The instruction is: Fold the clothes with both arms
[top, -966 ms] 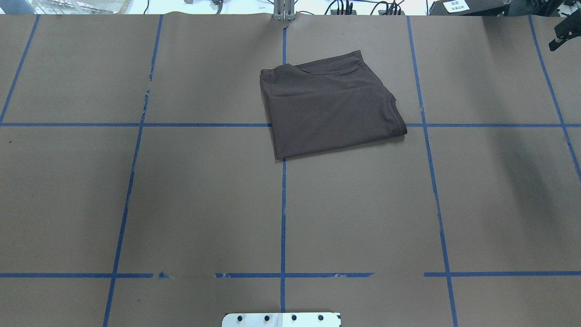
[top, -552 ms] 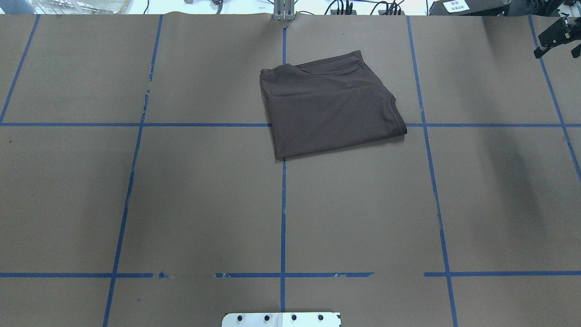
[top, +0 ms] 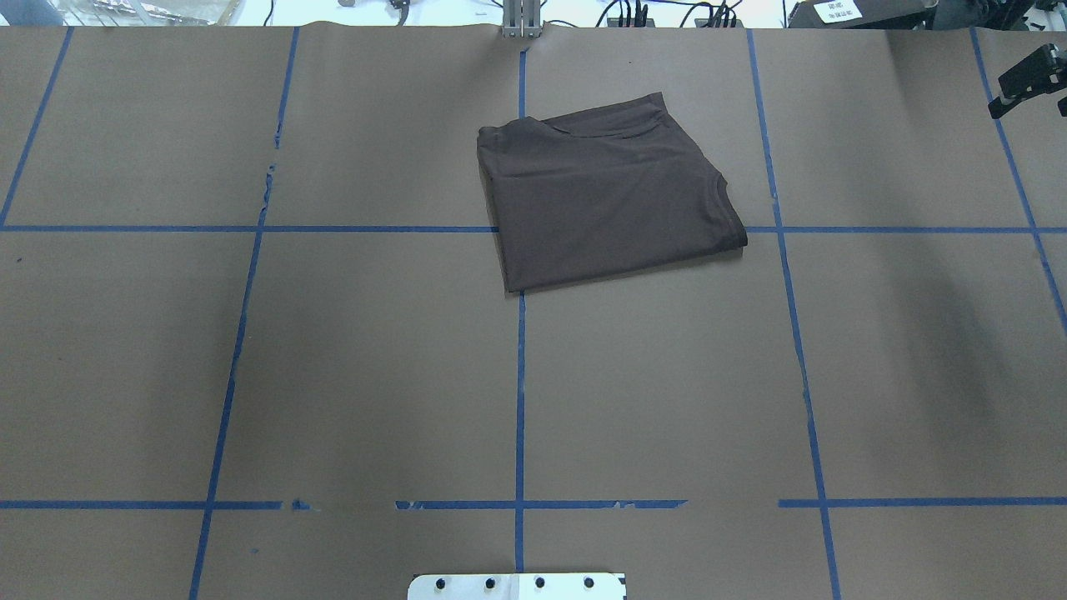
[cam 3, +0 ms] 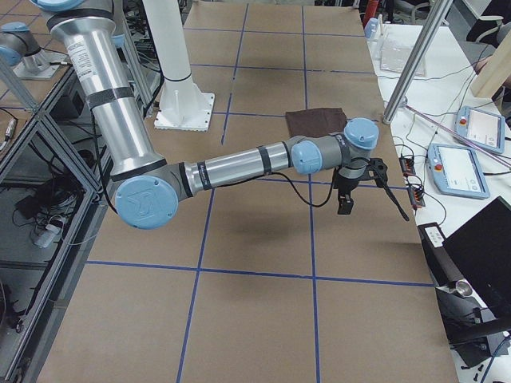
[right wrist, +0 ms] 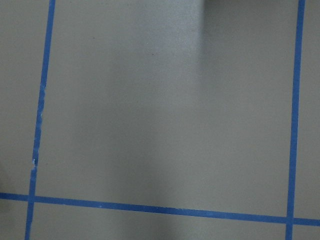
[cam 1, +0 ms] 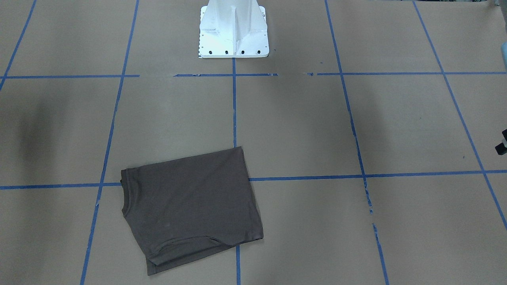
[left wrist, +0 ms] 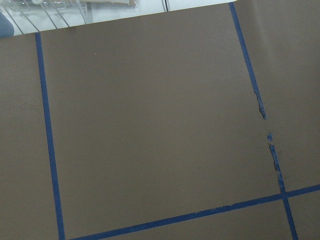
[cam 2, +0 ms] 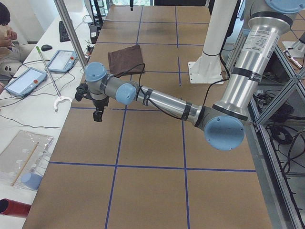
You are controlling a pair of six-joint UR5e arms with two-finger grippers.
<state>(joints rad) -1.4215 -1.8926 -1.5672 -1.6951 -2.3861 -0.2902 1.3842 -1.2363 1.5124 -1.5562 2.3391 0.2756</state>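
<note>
T-shirt [top: 604, 200] unmoved, folded on tabletop [top: 375, 375]; right gripper [cam 3: 345, 207] only shifts at the edge, left gripper [cam 2: 97, 117] stays clear, both carry nothing, right one open, left one's opening can't tell, so fold looks done.

Soft matt cloth T-shirt [top: 600, 200]; matt brown paper table cover [top: 375, 375]

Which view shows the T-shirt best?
Exterior front-facing: the folded T-shirt lies whole, large and unblocked. Overhead also shows it whole, a bit smaller. Both side views show it far, small and partly covered. The wrist views show mostly table paper.
</note>
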